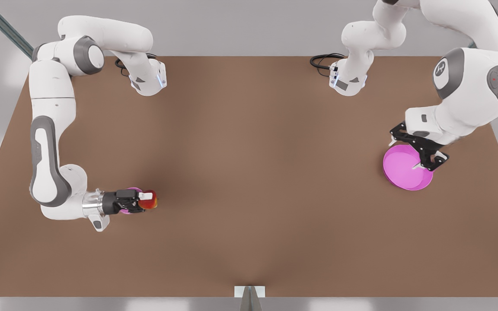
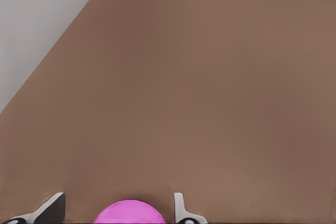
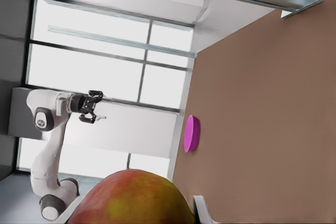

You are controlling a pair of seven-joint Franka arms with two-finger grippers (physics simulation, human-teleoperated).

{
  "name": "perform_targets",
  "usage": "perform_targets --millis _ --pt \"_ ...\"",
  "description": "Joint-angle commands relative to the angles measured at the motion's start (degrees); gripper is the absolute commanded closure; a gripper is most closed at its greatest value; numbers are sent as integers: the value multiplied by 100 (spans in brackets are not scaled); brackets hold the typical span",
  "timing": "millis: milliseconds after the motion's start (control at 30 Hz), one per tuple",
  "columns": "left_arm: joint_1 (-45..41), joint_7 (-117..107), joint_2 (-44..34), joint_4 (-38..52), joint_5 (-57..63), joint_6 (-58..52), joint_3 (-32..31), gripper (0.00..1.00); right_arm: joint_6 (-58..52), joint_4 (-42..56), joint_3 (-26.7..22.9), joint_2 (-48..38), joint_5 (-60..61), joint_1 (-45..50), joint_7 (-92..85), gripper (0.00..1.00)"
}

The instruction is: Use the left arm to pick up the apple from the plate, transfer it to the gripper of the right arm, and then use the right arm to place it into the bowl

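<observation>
Plate (image 1: 404,170) at the front view's right, bowl (image 1: 133,190) far left, apple (image 1: 149,199) just past bowl's edge.

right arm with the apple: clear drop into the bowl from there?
Probably not. The right claw is shut on the apple above and to the right of the bowl, nothing between them. The left claw waits open over the plate, far across the table.

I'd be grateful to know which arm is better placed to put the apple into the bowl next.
The right arm. Its gripper, at the front view's left, is shut on the apple above and to the right of the small pink bowl. The left gripper hangs open over the plate, far across the table.
</observation>
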Motion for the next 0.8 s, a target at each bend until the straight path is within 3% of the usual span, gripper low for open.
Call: perform_targets --millis 0,67,200,400,767 --pt "-206 -5037 -126 -156 62 102 300 0 -860 109 -174 1 -440 -63 702 26" --pt "-171 -5046 200 407 88 -365 317 0 -1159 356 -517 115 -449 -63 694 26" --pt "-153 -5055 261 398 71 -496 326 0 -1361 637 -878 230 -800 -107 623 26" --pt "-145 -5055 323 415 79 -523 326 0 -1089 795 -886 221 -1811 -99 307 25" --pt "-153 -5055 595 697 97 -584 414 0 669 874 -834 221 -2734 121 298 25"
